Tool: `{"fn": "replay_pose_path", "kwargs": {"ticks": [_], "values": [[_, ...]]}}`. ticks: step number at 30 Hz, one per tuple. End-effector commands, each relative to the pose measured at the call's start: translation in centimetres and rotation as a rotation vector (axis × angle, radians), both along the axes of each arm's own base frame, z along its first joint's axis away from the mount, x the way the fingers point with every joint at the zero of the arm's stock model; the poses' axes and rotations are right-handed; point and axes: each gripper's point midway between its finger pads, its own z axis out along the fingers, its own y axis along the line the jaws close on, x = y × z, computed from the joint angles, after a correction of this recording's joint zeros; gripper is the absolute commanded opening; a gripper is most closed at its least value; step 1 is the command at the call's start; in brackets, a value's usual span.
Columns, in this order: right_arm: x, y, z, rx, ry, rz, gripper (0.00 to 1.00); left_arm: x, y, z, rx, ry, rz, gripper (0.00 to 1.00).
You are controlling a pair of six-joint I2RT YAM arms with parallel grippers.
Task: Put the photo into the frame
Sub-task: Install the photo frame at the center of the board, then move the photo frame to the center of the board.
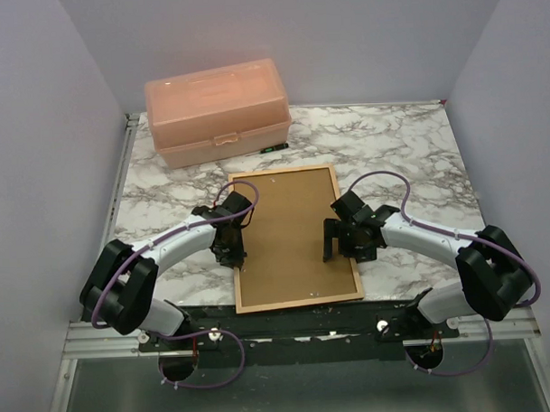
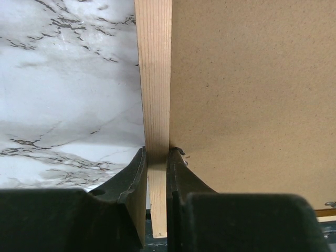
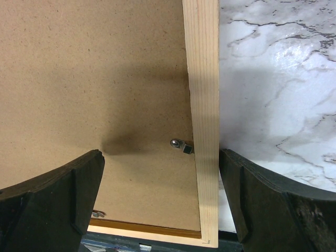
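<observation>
The thin rectangular wooden frame (image 1: 300,302) lies mid-picture on the marble table (image 1: 418,156); the pink plastic box (image 1: 216,109) stands behind it, upper left.

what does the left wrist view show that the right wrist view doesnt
Left wrist only: the left gripper shut on the frame, pinching its left rail from both sides.
Right wrist only: the right gripper open, straddling the right rail; a small metal tab on the backing board beside that rail; and the frame's near corner.
Both: the light wooden frame, the brown backing board inside it, and the marble table. Neither shows the photo.
</observation>
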Motion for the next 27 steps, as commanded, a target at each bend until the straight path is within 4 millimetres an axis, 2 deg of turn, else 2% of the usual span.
{"fn": "replay_pose_path", "kwargs": {"ticks": [1,5,8,15,18,21,27], "values": [[0.5,0.4,-0.8,0.022,-0.005,0.006,1.0,0.5,-0.6,0.3,-0.027,-0.059,-0.019,0.24],[0.3,0.8,-0.6,0.053,0.008,0.01,1.0,0.9,-1.9,1.5,-0.108,-0.095,-0.02,0.56],[0.2,1.0,-0.6,0.071,0.016,0.014,1.0,0.9,-3.0,1.8,-0.184,-0.103,-0.028,0.71],[-0.3,2.2,0.3,0.143,0.038,0.031,1.0,1.0,-5.9,2.2,-0.333,-0.076,-0.068,0.73],[-0.9,2.0,0.8,0.149,0.052,0.03,1.0,0.7,-6.9,2.7,-0.4,-0.066,-0.088,0.73],[-1.9,1.8,1.3,0.166,0.064,0.04,1.0,0.2,-7.0,2.9,-0.407,-0.041,-0.088,0.73],[-3.9,1.8,2.2,0.225,0.101,0.034,0.99,-0.7,-7.9,4.7,-0.44,-0.032,-0.108,0.73]]}}
